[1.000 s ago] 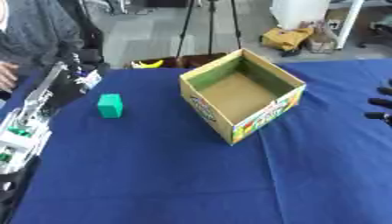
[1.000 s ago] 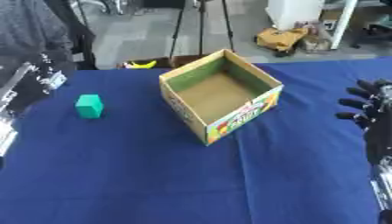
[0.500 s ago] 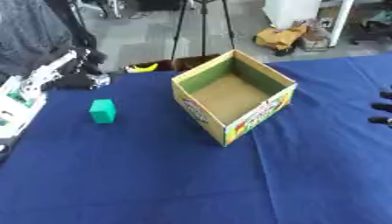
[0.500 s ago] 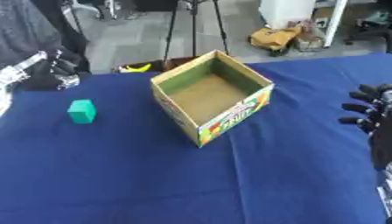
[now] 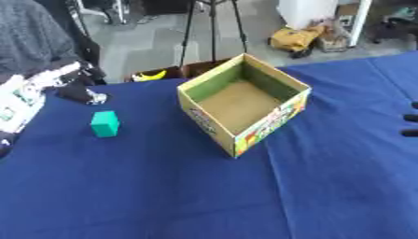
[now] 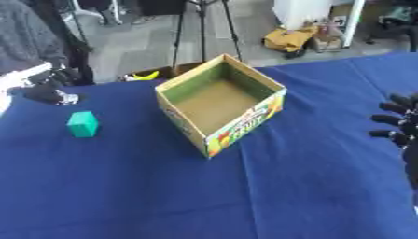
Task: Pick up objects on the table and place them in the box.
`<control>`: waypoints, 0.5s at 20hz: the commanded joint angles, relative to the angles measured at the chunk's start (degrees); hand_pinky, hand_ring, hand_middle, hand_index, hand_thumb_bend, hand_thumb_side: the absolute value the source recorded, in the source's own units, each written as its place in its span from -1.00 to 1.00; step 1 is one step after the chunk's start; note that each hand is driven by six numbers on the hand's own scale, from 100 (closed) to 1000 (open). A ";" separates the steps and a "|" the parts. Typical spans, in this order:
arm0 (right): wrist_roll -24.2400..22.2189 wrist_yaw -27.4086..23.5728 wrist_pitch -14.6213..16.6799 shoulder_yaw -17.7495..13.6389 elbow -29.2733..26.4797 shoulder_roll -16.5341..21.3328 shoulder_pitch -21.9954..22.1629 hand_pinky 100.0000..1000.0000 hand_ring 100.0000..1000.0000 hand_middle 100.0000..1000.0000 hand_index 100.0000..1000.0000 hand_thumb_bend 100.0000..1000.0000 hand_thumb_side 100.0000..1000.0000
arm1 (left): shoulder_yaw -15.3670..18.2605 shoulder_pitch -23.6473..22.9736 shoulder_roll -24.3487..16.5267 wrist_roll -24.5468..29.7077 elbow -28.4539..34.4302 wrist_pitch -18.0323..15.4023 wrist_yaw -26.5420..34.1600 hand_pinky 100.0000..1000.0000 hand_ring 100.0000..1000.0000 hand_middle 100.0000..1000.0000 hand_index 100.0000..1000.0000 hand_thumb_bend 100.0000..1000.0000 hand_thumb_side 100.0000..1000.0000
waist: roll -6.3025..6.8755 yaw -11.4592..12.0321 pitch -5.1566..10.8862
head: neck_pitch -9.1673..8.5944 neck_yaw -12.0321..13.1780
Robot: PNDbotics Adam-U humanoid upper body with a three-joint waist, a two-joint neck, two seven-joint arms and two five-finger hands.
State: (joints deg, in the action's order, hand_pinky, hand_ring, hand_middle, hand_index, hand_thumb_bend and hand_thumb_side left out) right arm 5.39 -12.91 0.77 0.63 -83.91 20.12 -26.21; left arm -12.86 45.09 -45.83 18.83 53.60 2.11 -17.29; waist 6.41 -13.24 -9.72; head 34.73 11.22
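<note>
An open cardboard box with a green inner wall stands empty at the middle of the blue table, turned corner-on. To its left a small green block stands on the cloth. My left arm, white and black, comes in from the left edge. Its dark hand hangs above the table just beyond the block, apart from it. My right hand shows at the right edge, open with its fingers spread toward the box and holding nothing.
The table's far edge runs just behind the box. A yellow object and a brown edge sit beside that edge. Tripod legs and a yellow bag stand on the floor beyond.
My left forearm has swung from the lower left edge up toward the far left, with the hand staying beyond the green block. The view has shifted slightly. The right hand has moved slightly away from the box.
</note>
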 commanded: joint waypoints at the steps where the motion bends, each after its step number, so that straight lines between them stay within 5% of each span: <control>1: -0.40 0.34 0.07 0.11 -0.61 1.71 -1.20 0.07 0.38 0.44 0.70 -1.00 1.00 | -0.22 1.22 -0.92 -2.46 -4.21 -2.95 -2.96 0.52 0.53 0.47 0.58 -0.18 -0.57 | -0.17 -0.27 0.54 | -0.76 0.46; 10: -0.57 0.32 -0.01 0.11 -0.60 1.98 -1.22 0.07 0.38 0.44 0.70 -1.00 1.00 | -1.10 2.23 0.31 -5.10 -11.73 -8.34 -11.25 0.56 0.57 0.50 0.60 0.01 -0.52 | 0.39 -1.00 -0.13 | -1.09 0.43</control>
State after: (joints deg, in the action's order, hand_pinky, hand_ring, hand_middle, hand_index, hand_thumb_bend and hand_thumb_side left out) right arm 5.05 -12.77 0.55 0.77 -83.75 20.53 -26.51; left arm -14.56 46.06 -44.01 13.92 41.93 -5.65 -27.36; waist 7.05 -14.22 -10.66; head 34.17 11.51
